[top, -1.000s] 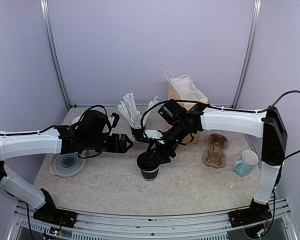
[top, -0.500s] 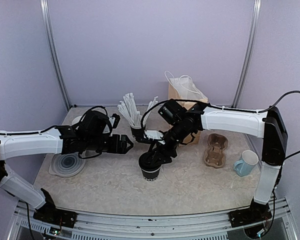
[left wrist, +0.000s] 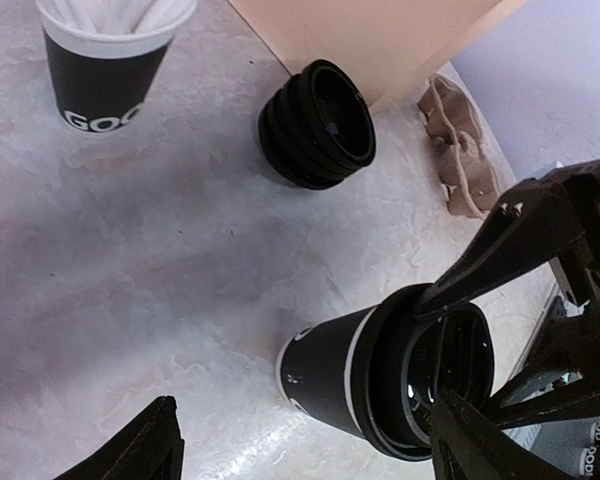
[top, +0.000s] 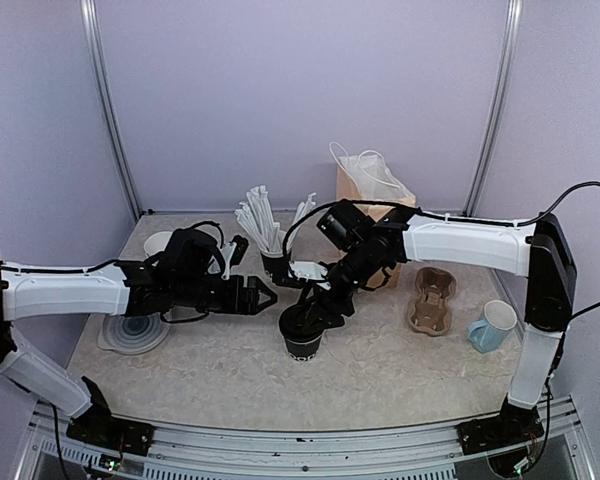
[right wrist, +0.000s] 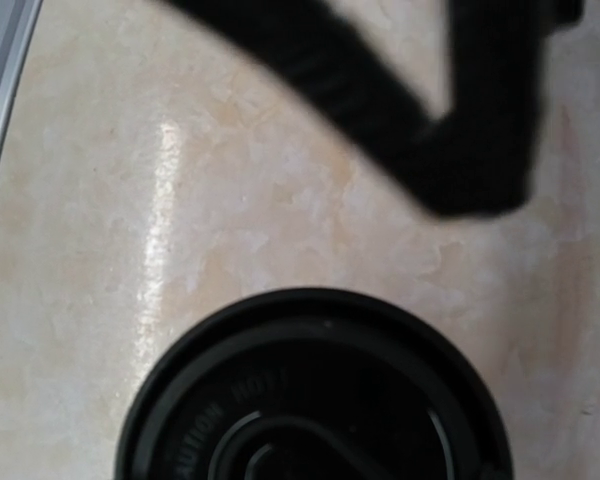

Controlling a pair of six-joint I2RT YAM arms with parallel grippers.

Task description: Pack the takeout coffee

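Note:
The takeout coffee (top: 300, 338) is a black paper cup with a white band and a black lid, standing mid-table. The left wrist view shows its wall (left wrist: 330, 370) and lid (left wrist: 425, 375). My right gripper (top: 317, 305) hovers right over the lid, with its fingers (left wrist: 510, 235) spread across the rim. The lid (right wrist: 310, 410) fills the bottom of the right wrist view, where my own fingers do not show. My left gripper (top: 263, 295) is open and empty, just left of the cup; the cup lies ahead between its fingertips (left wrist: 155, 440).
A brown paper bag (top: 372, 195) stands at the back, with a cup of white sticks (top: 270, 255) to its left. A stack of black lids (left wrist: 318, 125) lies beside the bag. A pulp cup carrier (top: 430, 300) and a pale blue mug (top: 492, 325) are at the right. A grey plate (top: 135, 330) is at the left.
My left gripper has moved right and a little nearer, closer to the cup. The right gripper and the cup have hardly moved.

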